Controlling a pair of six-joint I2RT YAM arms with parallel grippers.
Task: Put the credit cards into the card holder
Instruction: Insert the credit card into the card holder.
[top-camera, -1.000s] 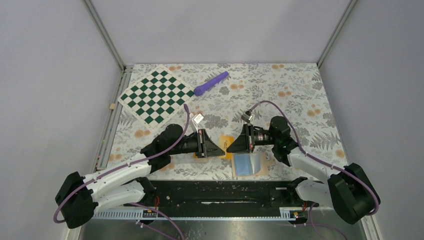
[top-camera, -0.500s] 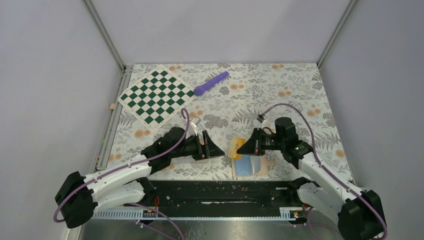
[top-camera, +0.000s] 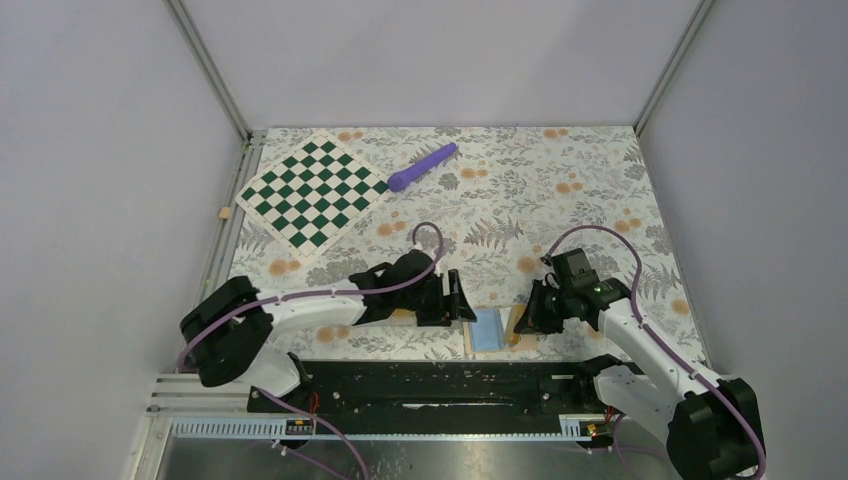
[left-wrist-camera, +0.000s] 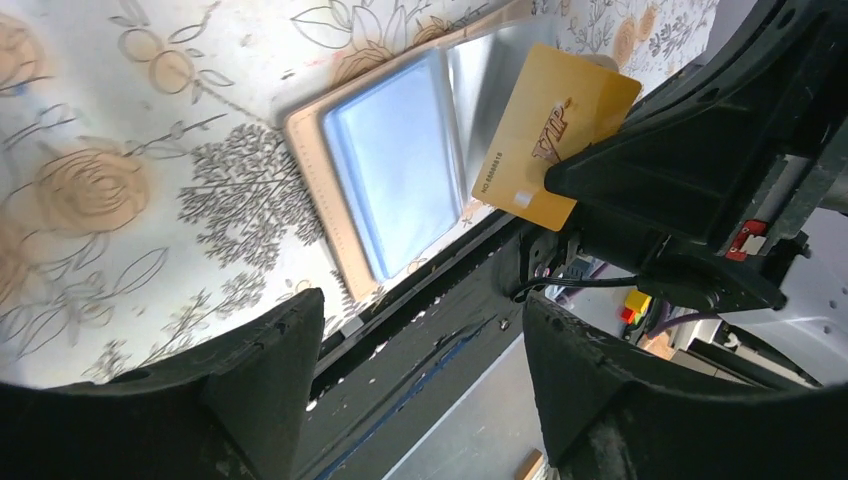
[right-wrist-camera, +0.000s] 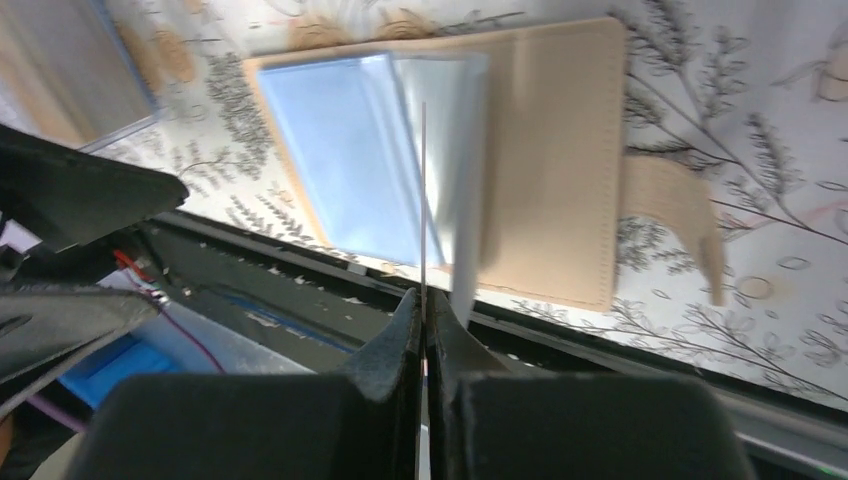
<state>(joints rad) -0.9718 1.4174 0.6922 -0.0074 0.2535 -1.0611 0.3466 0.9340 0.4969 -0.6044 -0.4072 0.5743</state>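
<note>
The card holder lies open near the table's front edge. It has a tan border and light blue pockets. My right gripper is shut on a gold credit card printed "VIP". It holds the card on edge over the holder's right half, where a clear sleeve stands lifted. In the right wrist view the card is only a thin line rising from the right gripper. My left gripper sits just left of the holder. The left gripper is open with nothing between its fingers.
A green-and-white chessboard lies at the back left and a purple pen-shaped object behind the middle. The black base rail runs right along the holder's near edge. The holder's tan strap sticks out to its right.
My left gripper has opened and let go of the card, then swung right beside the holder. The right gripper has carried the card down and toward the front, over the open holder.
</note>
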